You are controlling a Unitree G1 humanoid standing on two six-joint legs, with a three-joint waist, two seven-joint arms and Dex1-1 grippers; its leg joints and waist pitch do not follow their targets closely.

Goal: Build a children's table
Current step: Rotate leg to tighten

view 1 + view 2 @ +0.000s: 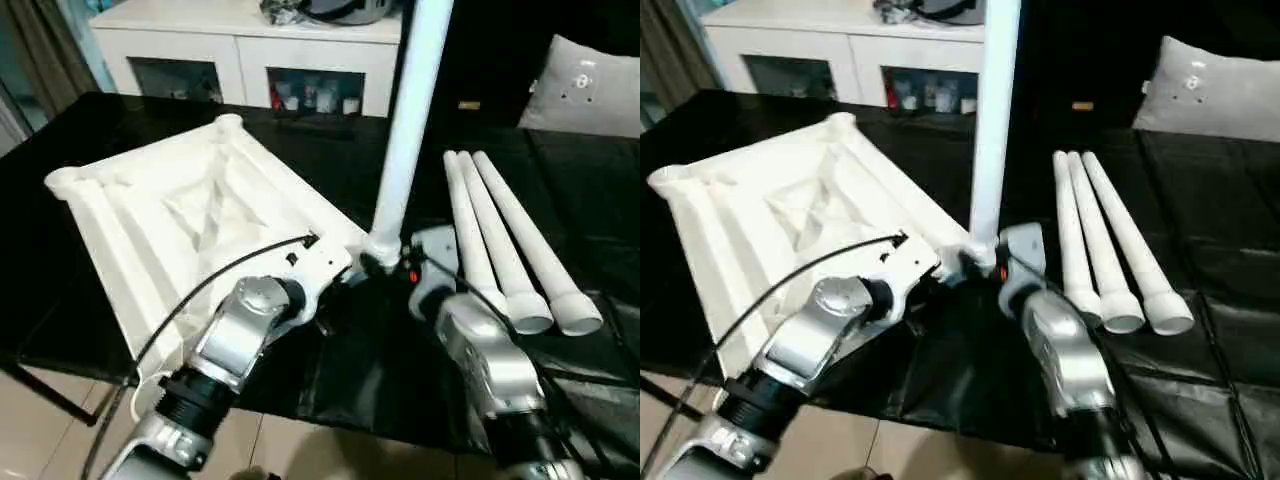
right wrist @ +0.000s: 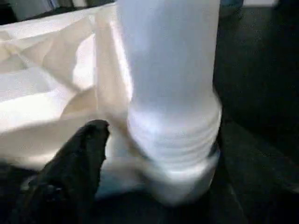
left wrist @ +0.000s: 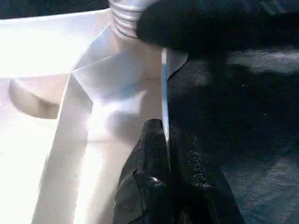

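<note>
Left wrist view: left hand [image 3: 166,154] is clenched on the thin rim of the upturned tabletop [image 1: 160,215], at the right-hand corner. Just beyond its fingertips, in that corner's socket, stands one leg [image 1: 410,120], long axis upright, threaded end down. Right hand [image 1: 985,262] sits at the leg's base on the opposite side; one black finger [image 2: 74,163] lies just beside the threads, the hand is opening. Judgement: the right hand is nearer the leg. Further right, three loose legs [image 1: 510,245] lie side by side on the black counter [image 1: 360,365].
</note>
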